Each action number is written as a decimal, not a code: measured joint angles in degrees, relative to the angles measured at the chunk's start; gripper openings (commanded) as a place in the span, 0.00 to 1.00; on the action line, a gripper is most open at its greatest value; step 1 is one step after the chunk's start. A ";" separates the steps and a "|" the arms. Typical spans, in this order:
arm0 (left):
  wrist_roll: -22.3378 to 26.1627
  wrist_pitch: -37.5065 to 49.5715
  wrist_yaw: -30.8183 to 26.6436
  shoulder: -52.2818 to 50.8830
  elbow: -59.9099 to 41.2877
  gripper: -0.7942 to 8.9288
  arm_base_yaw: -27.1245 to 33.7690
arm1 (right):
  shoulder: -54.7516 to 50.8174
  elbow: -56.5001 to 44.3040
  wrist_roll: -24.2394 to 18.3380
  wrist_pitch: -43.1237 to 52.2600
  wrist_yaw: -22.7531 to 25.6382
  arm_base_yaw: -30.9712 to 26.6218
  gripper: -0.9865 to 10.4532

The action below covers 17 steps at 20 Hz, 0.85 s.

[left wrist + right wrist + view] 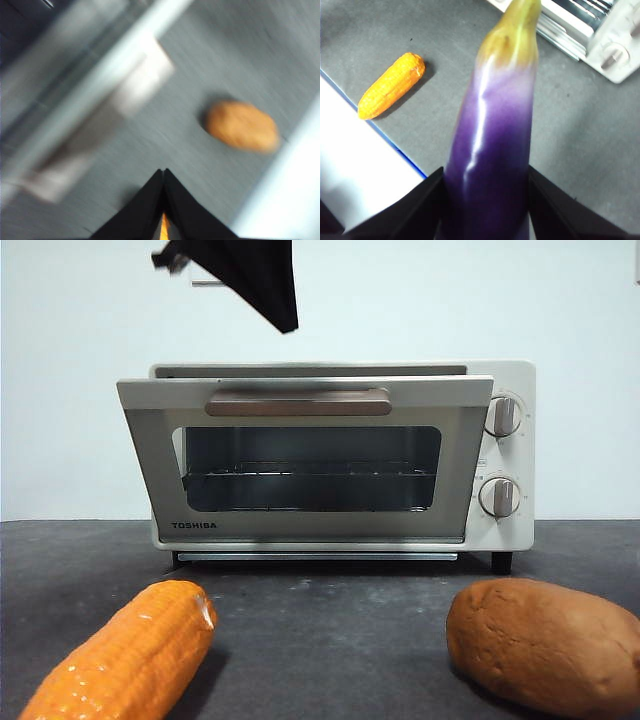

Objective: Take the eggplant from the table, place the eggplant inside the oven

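Above the dark grey table, the right gripper clamps the eggplant between its fingers, lifted but not yet in the half-open oven beyond its stem, while the left gripper moves, pinched shut.

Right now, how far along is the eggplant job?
Done: the right gripper is shut on the eggplant, lifted off the table. The oven door is only partly open. The left gripper, jaws shut, hangs above the door. Left: open the door fully, then set the eggplant on the rack.
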 measured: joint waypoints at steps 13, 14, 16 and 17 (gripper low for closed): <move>1.01 11.17 -13.31 -0.48 -10.99 0.09 2.54 | 1.84 0.00 -1.53 1.03 -0.02 0.00 0.25; 0.98 9.27 -13.11 -0.48 -11.02 0.09 2.21 | 1.84 0.00 -1.53 1.05 -0.02 0.00 0.25; 0.92 5.44 -11.63 -0.48 -11.02 0.09 1.22 | 1.86 0.00 -1.64 1.38 -0.15 0.00 0.25; 0.79 3.98 -10.91 -0.50 -11.02 0.09 0.66 | 1.86 0.00 -1.77 1.92 -0.46 0.00 0.25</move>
